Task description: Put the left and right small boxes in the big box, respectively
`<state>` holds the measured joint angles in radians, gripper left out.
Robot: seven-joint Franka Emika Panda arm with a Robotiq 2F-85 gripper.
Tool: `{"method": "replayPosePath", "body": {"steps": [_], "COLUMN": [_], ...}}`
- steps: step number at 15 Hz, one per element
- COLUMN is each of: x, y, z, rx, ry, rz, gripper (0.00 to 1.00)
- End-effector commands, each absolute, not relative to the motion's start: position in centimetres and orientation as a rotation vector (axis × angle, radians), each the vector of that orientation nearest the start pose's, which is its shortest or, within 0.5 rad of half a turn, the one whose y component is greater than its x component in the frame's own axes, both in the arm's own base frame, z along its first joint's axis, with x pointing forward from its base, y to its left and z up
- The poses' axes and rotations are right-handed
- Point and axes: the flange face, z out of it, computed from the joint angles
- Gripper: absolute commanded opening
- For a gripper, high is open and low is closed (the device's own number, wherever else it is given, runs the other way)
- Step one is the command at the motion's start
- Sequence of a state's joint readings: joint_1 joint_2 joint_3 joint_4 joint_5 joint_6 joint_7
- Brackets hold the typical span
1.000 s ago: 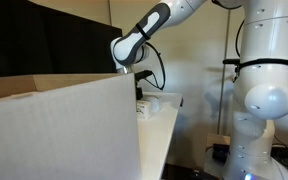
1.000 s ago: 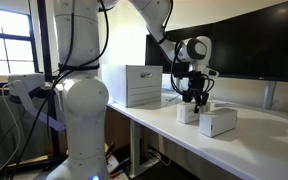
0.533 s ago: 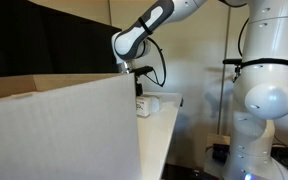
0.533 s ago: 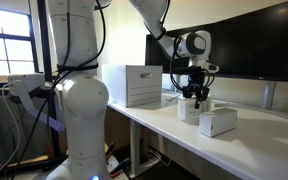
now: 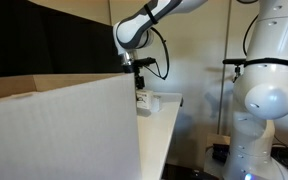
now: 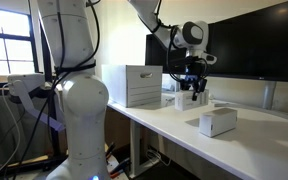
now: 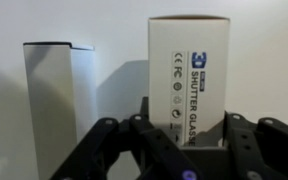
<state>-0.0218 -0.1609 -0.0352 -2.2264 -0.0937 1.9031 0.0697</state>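
My gripper [image 7: 184,128] is shut on a small white box [image 7: 189,60] printed with dark text, and holds it a little above the table. In an exterior view the gripper [image 6: 191,88] hangs over the table with that box [image 6: 183,99] below it. The other small box [image 6: 217,122] lies on the table nearer the front; in the wrist view [image 7: 56,100] it sits left of the held one. The big box [image 6: 134,85] stands on the table beside the gripper. It fills the foreground in an exterior view [image 5: 64,130], with the gripper [image 5: 140,72] behind it.
The white table [image 6: 174,130] runs to a front edge near the robot's base [image 6: 74,110]. A dark monitor [image 6: 254,40] stands behind the table. The big box's near wall hides most of the tabletop in an exterior view.
The gripper has risen from the table with the small box in it. The other small box has stayed in place.
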Motion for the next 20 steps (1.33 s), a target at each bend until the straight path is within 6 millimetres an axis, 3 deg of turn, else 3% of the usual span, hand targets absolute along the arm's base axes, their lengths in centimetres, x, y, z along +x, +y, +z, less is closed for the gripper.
{"method": "replayPosePath", "body": {"steps": [1,14,15,16,20], "x": [46.1,45.3,45.9,46.0,46.1], "y": [-2.9,-3.3,-2.7,-2.8,-2.7], "z": [45.1,51.5,50.3,50.5,50.2], "rx": [-3.211,-3.217,-3.217,-3.217,-3.217], "ry": [0.072,-0.024,0.026,0.026,0.023], "rz": [0.286,0.202,0.213,0.207,0.219], "gripper": [0.30,0.30,0.30,0.55,0.55]}}
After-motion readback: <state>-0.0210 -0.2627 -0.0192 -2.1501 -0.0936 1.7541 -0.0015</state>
